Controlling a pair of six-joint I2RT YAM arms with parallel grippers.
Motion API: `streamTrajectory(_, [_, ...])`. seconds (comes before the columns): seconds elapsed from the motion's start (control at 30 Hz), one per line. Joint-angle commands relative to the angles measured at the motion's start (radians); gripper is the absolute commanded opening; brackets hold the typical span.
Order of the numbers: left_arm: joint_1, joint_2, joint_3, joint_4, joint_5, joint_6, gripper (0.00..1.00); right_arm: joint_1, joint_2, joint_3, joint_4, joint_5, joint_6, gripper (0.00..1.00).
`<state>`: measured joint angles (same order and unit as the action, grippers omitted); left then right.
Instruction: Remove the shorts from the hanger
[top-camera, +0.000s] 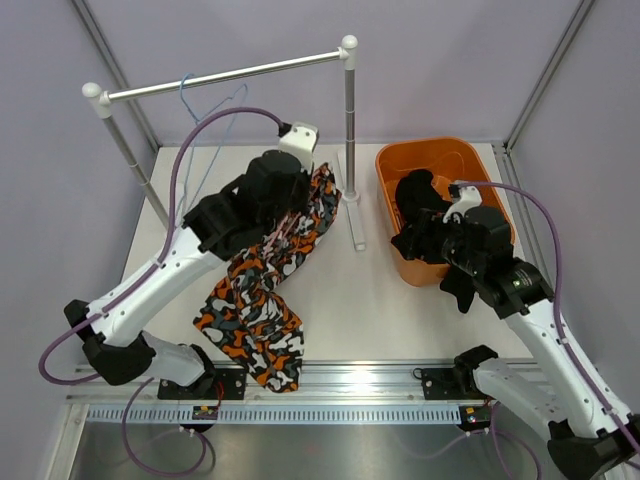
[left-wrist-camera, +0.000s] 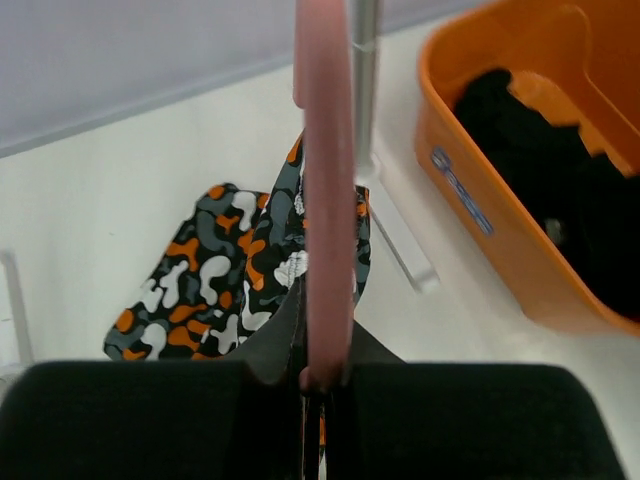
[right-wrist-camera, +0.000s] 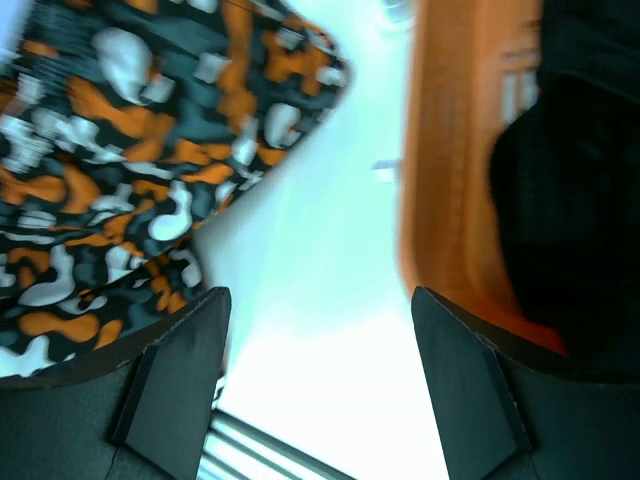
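The camouflage shorts (top-camera: 262, 300) hang from my left gripper (top-camera: 305, 200) and trail down onto the table towards the front. In the left wrist view my left gripper (left-wrist-camera: 323, 375) is shut on the camouflage shorts (left-wrist-camera: 210, 270), which drape below it. The black shorts (top-camera: 418, 195) lie in the orange bin (top-camera: 470, 160). My right gripper (top-camera: 415, 240) is open and empty at the bin's left wall. In the right wrist view it (right-wrist-camera: 320, 340) hovers over bare table between the camouflage shorts (right-wrist-camera: 130, 170) and the bin (right-wrist-camera: 450, 180).
A clothes rack stands at the back, with a rail (top-camera: 230, 75), a right post (top-camera: 350, 130) and a foot (top-camera: 355, 225) on the table. An empty blue wire hanger (top-camera: 190, 95) hangs on the rail. A metal rail (top-camera: 330, 375) runs along the near edge.
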<state>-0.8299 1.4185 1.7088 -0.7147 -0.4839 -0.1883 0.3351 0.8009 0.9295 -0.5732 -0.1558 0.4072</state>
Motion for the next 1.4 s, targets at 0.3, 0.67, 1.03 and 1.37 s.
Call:
streamTrajectory(0.3, [-0.181, -0.292, -0.32, 0.038, 0.048, -0.028, 0.0, 0.403, 0.239, 0.176, 0.095, 0.274, 0.102, 0.79])
streamTrajectory(0.67, [-0.235, -0.332, -0.357, 0.026, 0.059, -0.04, 0.0, 0.582, 0.472, 0.403, 0.072, 0.435, 0.139, 0.79])
streamTrajectory(1.03, [-0.241, -0.397, -0.379, 0.018, 0.067, -0.048, 0.0, 0.585, 0.584, 0.45, 0.026, 0.515, 0.148, 0.71])
streamTrajectory(1.37, [-0.247, -0.415, -0.394, 0.018, 0.116, -0.042, 0.0, 0.584, 0.664, 0.485, 0.045, 0.506, 0.144, 0.6])
